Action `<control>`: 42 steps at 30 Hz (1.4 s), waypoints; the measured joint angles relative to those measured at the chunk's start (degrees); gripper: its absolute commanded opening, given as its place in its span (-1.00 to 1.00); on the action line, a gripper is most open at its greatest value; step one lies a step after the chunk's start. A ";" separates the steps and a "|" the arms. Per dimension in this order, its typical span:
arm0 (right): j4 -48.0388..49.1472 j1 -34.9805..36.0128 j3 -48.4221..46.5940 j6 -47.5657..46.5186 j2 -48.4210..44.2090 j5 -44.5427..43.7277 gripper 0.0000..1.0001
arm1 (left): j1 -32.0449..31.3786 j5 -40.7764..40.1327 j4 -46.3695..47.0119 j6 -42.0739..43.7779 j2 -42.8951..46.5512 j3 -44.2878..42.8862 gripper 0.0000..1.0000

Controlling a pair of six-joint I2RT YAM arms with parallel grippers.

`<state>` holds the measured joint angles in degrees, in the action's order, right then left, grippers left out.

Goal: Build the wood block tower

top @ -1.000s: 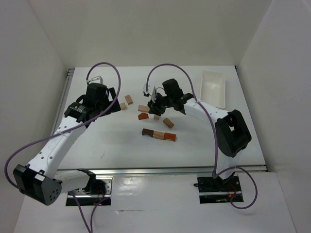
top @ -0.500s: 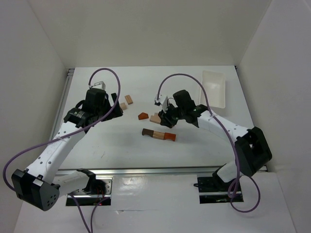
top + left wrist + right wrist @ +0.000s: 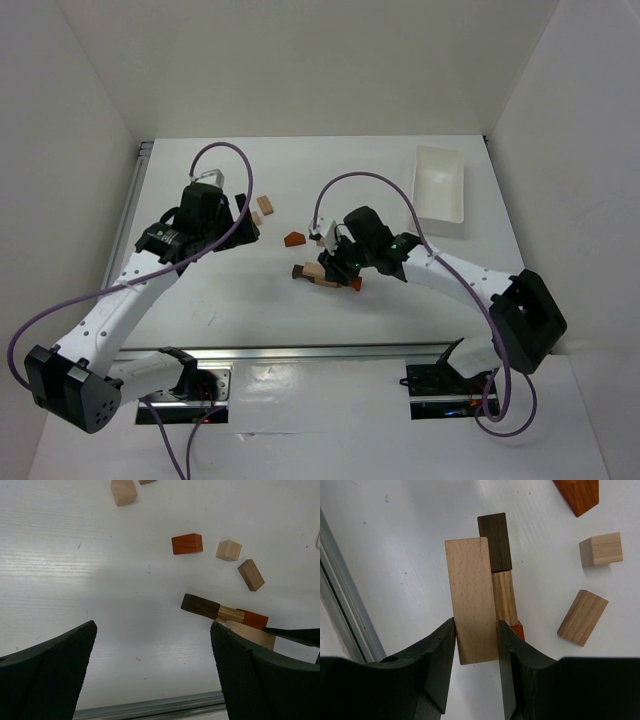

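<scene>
A row of three small blocks, dark brown (image 3: 495, 540), tan (image 3: 505, 597) and reddish-orange (image 3: 519, 629), lies flat on the table; it also shows in the top view (image 3: 328, 278) and the left wrist view (image 3: 200, 606). My right gripper (image 3: 476, 645) is shut on a light tan flat bar (image 3: 470, 600) and holds it just over that row, lying along it. My left gripper (image 3: 155, 680) is open and empty, hovering left of the row (image 3: 243, 215). Loose pieces lie beyond: an orange wedge (image 3: 577, 495), a tan cube (image 3: 601, 549) and a tan block (image 3: 582, 617).
A white plastic tray (image 3: 438, 185) stands at the back right. Two more tan blocks (image 3: 265, 205) lie close to my left gripper's fingers. A metal rail (image 3: 345, 625) runs along the table's near edge. White walls close in the left, right and back.
My right gripper has carried the tan bar from among the loose pieces towards the near side, to over the three-block row. The left arm has shifted only slightly.
</scene>
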<state>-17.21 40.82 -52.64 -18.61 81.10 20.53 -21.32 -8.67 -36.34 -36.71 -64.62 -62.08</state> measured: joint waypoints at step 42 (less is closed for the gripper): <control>4.55 0.20 3.28 2.21 4.48 -5.66 -0.84 | 0.00 -0.04 0.17 -1.18 0.00 0.59 1.00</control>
<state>-12.67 41.01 -49.36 -16.40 85.58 14.87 -21.32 -8.71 -36.16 -37.89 -64.62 -61.49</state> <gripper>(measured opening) 0.441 0.999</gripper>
